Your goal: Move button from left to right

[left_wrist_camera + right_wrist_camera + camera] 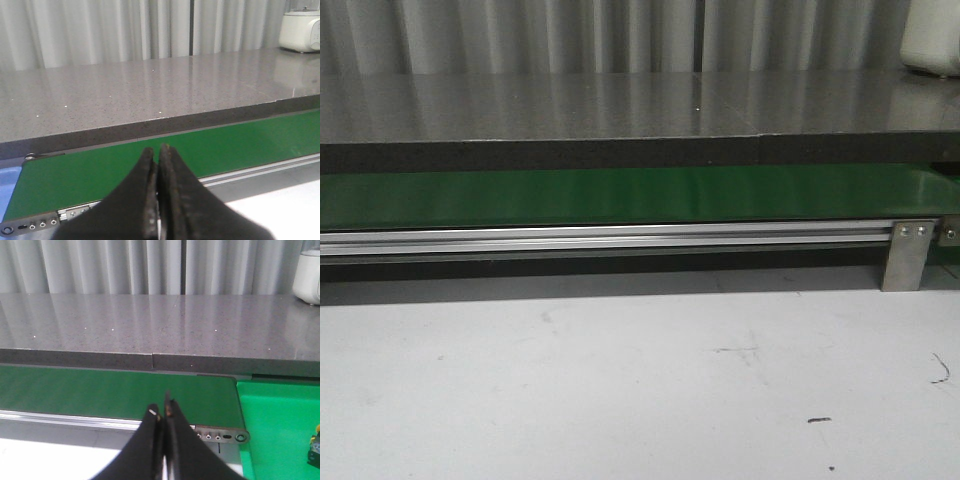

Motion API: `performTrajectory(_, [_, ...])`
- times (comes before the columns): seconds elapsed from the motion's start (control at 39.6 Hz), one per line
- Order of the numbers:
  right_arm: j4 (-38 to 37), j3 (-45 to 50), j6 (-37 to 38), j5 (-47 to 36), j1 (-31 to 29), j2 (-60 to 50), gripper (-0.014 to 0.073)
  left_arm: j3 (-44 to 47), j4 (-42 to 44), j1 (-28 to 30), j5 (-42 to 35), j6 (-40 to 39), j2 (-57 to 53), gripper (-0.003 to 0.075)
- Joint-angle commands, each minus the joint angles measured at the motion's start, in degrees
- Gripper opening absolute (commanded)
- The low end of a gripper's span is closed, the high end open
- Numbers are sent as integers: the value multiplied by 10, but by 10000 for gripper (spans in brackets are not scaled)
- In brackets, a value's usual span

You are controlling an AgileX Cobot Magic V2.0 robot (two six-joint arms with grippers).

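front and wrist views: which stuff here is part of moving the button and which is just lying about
For the job:
- left end effector, shut
- right end effector, shut
- green belt
- small black-and-yellow item on the bright green surface, cut off by the frame; possibly the button

Just lying about:
- white appliance
- grey countertop

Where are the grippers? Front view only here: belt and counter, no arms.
Observer: The left gripper is shut, empty, by the left end of the green belt.
Operator: Right one?
Observer: The right gripper is shut too, empty, by the belt's right end.
Operator: Button anywhere?
Observer: None on the belt. A small black-and-yellow object sits on a bright green surface past the right end, cut by the frame; possibly the button.
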Motion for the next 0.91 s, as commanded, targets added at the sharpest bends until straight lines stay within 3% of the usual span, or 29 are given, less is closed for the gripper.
performTrajectory(0.0, [-6,-14,-5,-45,1,5,-67,-13,-9,-5,-44,-2,7,-21])
performTrajectory(0.43, [-6,-14,-5,-45,1,5,-67,9,10,-1,-55,-4,-11,-21])
performTrajectory(0.58, [-6,-14,-5,-45,1,5,-67,54,40,24,-74,-68,-31,-21])
performTrajectory(0.88, [-6,-14,-5,-42,1,5,-67,202,41,75,-185,-78,-32,-21])
